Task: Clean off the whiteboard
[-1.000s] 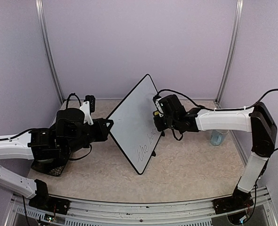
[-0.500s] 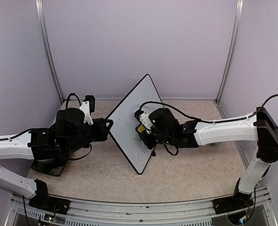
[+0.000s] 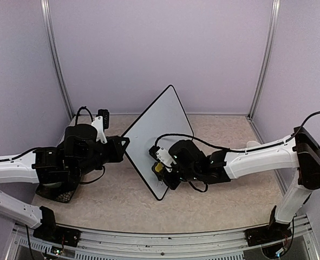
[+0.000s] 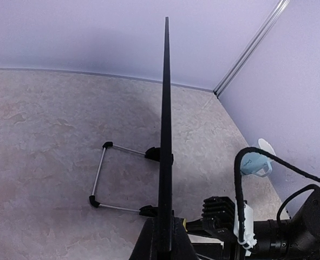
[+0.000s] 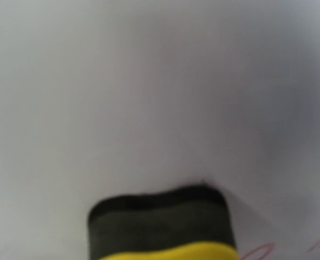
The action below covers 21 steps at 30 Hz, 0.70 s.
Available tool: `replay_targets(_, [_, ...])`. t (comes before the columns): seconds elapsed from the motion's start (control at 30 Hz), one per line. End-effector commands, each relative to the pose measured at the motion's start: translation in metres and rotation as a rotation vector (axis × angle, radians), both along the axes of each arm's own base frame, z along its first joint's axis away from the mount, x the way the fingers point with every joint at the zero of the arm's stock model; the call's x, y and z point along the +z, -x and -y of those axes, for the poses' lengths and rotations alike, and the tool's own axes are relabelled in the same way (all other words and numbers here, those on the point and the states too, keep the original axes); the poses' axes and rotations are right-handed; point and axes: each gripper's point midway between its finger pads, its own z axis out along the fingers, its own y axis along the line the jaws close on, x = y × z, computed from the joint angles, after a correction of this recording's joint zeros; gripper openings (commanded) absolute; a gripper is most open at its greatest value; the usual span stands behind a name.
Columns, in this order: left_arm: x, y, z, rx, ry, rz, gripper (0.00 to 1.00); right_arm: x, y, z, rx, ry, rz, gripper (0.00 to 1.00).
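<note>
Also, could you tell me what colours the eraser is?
The eraser is yellow with a dark pad, clearest in the right wrist view.

- The white-and-black left arm [image 3: 11, 169] lies low, its forearm coming in from 9 o'clock and its bulky black wrist [image 3: 81, 149] pointing toward 3 o'clock.
- The black two-finger left gripper [image 3: 124, 144] is clamped tight on the edge of the black-framed white whiteboard [image 3: 160, 122].
- The white-and-black right arm [image 3: 260, 157] rises from its base at 5 o'clock, bends at 3 o'clock and stretches toward 9 o'clock.
- The black right gripper [image 3: 161, 164] pinches a yellow-and-black sponge eraser [image 3: 158, 168].
</note>
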Motion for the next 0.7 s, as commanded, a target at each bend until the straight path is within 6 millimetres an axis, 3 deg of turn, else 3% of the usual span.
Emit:
replay_targets(0.0, [0.016,0.0,0.006,-0.02,0.047,0.017,0.0,-0.032,0.036,-0.002,0.097,0.049,-0.097,0.0])
replay_targets(0.27, [0.019,0.001,0.005,-0.023,0.06,0.017,0.0,-0.056,0.05,0.004,0.121,0.096,-0.181,0.0])
replay_targets(0.67, [0.023,0.001,0.004,-0.021,0.06,0.023,0.0,-0.067,0.06,0.014,0.124,0.133,-0.231,0.0])
